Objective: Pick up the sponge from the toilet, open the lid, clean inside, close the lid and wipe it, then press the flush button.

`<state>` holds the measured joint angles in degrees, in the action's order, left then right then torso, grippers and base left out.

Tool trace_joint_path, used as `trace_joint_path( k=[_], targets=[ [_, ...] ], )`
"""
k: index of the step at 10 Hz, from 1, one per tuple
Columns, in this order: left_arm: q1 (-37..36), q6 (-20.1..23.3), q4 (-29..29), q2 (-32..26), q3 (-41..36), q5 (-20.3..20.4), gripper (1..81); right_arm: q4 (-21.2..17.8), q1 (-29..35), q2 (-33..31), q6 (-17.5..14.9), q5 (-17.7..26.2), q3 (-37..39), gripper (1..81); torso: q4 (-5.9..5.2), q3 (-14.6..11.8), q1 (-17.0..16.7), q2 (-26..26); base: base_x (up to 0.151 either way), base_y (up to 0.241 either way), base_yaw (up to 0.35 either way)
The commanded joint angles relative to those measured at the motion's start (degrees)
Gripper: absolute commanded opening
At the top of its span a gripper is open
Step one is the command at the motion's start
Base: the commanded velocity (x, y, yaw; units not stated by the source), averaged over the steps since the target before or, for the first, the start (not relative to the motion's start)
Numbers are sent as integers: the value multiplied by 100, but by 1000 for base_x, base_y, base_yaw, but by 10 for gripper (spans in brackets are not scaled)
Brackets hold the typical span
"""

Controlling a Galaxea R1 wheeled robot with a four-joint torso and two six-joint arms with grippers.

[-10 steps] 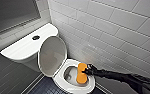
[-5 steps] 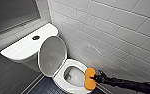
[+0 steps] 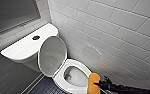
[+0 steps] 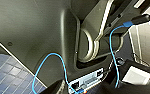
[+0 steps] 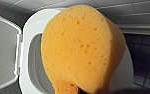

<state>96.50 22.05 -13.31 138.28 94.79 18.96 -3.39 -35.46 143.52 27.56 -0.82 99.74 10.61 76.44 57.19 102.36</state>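
Right gripper (image 3: 98, 85) clenched on sponge (image 3: 93, 80); sponge upright above toilet (image 3: 59, 79) rim, at 4 o'clock from bowl opening. Lid (image 3: 52, 56) raised, leaning on tank (image 3: 23, 47). Possible trouble: grip seems only on sponge's narrow middle, so soft foam may bend when pressed, slip out, drop into water.

No readable text, brand or number: toilet (image 3: 23, 48), sponge (image 5: 81, 50), wall tiles (image 3: 111, 30) unmarked.

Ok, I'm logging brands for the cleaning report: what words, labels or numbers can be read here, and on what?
None can be read.
The toilet, its lid and the sponge show no print.
A pale panel in the left wrist view is too blurred to read.
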Motion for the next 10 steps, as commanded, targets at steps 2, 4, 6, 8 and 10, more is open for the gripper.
trace_joint_path(
  k=[2,4,6,8,10],
  targets=[
    [242,18,92,-98,-224,-516,811,102,-352,-1437,3,275,-1362,10,0,0,0,0,0,0,0],
    [190,27,92,-72,-233,-507,811,392,-721,-1928,3,293,-1809,10,0,0,0,0,0,0,0],
    [146,27,101,-72,-268,-507,811,514,-722,-2490,3,310,-2423,10,0,0,0,0,0,0,0],
    [93,27,162,-54,-268,-516,811,541,-293,-2853,-5,372,-2812,10,0,0,0,0,0,0,0],
    [93,27,171,-37,-268,-507,811,524,418,-2652,29,502,-2795,10,0,0,0,0,0,0,0]
  ],
)
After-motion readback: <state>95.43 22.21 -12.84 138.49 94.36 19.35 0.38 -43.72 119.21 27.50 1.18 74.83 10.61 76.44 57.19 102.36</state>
